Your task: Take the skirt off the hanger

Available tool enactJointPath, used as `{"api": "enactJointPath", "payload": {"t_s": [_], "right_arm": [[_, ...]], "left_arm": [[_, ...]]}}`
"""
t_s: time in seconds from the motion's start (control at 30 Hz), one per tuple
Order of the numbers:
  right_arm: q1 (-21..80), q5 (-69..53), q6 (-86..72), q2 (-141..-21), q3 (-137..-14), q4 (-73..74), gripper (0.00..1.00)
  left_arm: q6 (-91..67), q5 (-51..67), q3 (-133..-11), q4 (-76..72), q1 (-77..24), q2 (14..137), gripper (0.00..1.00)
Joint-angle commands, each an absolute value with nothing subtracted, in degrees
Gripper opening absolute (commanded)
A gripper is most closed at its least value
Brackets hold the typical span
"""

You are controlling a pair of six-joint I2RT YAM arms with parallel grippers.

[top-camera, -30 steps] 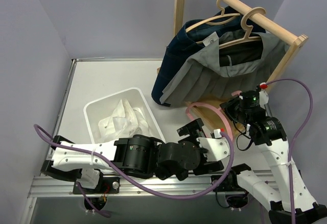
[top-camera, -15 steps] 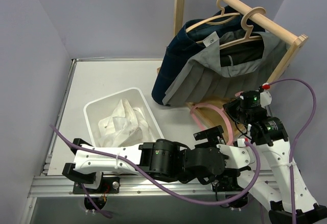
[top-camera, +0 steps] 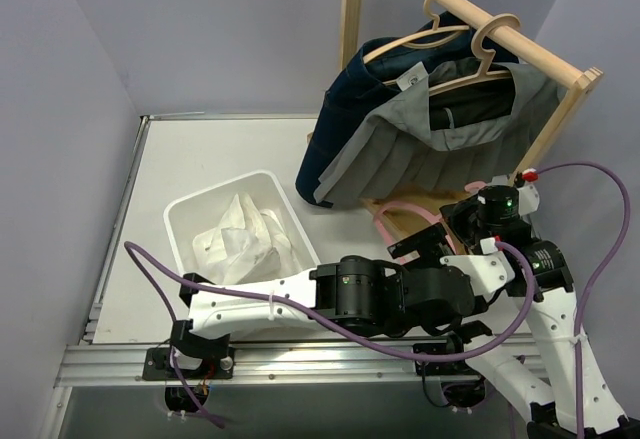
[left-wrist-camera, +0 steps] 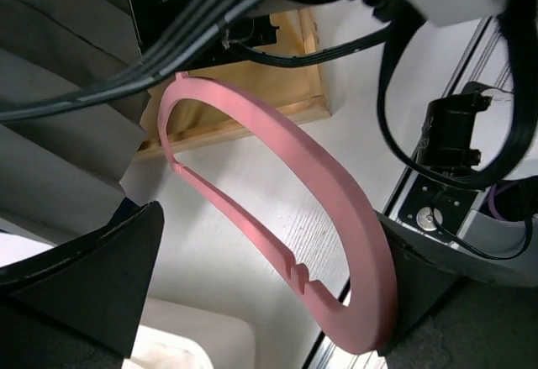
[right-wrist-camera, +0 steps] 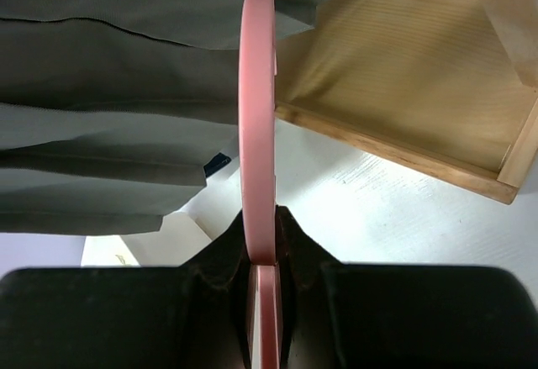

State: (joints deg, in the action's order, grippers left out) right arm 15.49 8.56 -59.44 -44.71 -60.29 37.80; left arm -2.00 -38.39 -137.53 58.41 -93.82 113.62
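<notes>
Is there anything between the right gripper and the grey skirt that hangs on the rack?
Yes. The right gripper is shut on a pink hanger, which rises straight in front of it and crosses the grey skirt in the right wrist view. So the fingers are already occupied. Nothing else visible stands between them and the skirt.

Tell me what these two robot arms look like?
The left arm and right arm are white tubes with chunky black joints. A purple cable trails along each. The right arm carries a small green light. The left tool and right tool are black.
</notes>
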Motion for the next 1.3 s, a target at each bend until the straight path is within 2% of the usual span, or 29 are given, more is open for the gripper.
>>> {"api": "enactJointPath", "payload": {"t_s": [0.0, 0.03, 0.07, 0.1, 0.17, 0.23, 0.33, 0.37, 0.47, 0.57, 0.67, 0.73, 0.83, 0.87, 0.9, 0.93, 1.13, 1.27], "right_arm": [[16.0, 7.91, -59.86, -44.03, -63.36, 38.5, 0.0], [16.0, 7.56, -59.51, -43.86, -63.54, 38.41, 0.0], [16.0, 6.6, -59.24, -43.77, -63.63, 38.23, 0.0], [16.0, 6.24, -58.98, -43.42, -63.89, 38.15, 0.0], [16.0, 5.37, -58.01, -42.98, -63.81, 37.71, 0.0], [16.0, 3.43, -56.61, -42.1, -63.72, 37.09, 0.0], [16.0, 0.01, -52.31, -40.78, -63.55, 36.21, 0.25], [16.0, -1.91, -50.38, -40.26, -63.37, 36.12, 0.4], [16.0, -5.88, -48.87, -38.24, -62.58, 36.47, 0.6], [16.0, -9.75, -48.78, -35.17, -62.31, 36.04, 0.73], [15.91, -9.24, -48.17, -31.39, -62.58, 37.78, 0.79], [16.0, -7.31, -46.94, -29.01, -63.1, 40.51, 0.78], [16.0, -4.84, -44.83, -27.25, -64.68, 44.81, 0.62], [16.0, -3.79, -44.48, -26.81, -65.12, 45.78, 0.32], [16.0, -3.52, -44.21, -25.76, -65.56, 47.01, 0.12], [15.91, -3.34, -43.95, -25.23, -66.09, 47.54, 0.0], [16.0, -4.48, -42.8, -20.74, -66.09, 49.48, 0.0], [16.08, -4.57, -42.71, -20.39, -66.09, 50.45, 0.0]], "left_arm": [[-3.95, -41.31, -140.89, 62.66, -93.08, 114.35, 1.0], [-4.39, -41.57, -140.45, 62.84, -92.82, 114.17, 0.9], [-4.66, -42.18, -140.01, 63.02, -92.81, 114.0, 0.68], [-5.18, -42.45, -139.49, 63.02, -92.73, 113.3, 0.52], [-5.97, -45.42, -137.73, 63.02, -92.72, 112.33, 0.03], [-6.94, -46.75, -136.06, 62.93, -92.64, 110.31, 0.02], [-8.08, -49.04, -130.88, 61.62, -92.64, 105.92, 0.02], [-8.09, -49.22, -127.82, 60.39, -92.64, 104.52, 0.02], [-8.53, -49.57, -123.76, 58.54, -92.55, 99.15, 0.02], [-8.27, -50.36, -119.45, 58.36, -92.55, 94.84, 0.02], [-7.3, -50.02, -115.85, 57.58, -92.02, 90.8, 0.02], [-7.12, -46.26, -114.79, 56.35, -91.15, 87.99, 0.02], [-7.3, -41.32, -114.26, 54.06, -89.92, 84.47, 0.02], [-6.6, -39.31, -114.0, 51.88, -89.56, 83.59, 0.02], [-6.42, -37.63, -113.82, 50.81, -88.95, 82.45, 0.02], [-6.24, -36.23, -113.91, 49.5, -87.64, 82.01, 0.02], [-4.39, -27.17, -115.66, 44.48, -83.15, 80.95, 0.02], [-3.61, -21.63, -121.89, 43.94, -81.39, 84.8, 0.02]]}}
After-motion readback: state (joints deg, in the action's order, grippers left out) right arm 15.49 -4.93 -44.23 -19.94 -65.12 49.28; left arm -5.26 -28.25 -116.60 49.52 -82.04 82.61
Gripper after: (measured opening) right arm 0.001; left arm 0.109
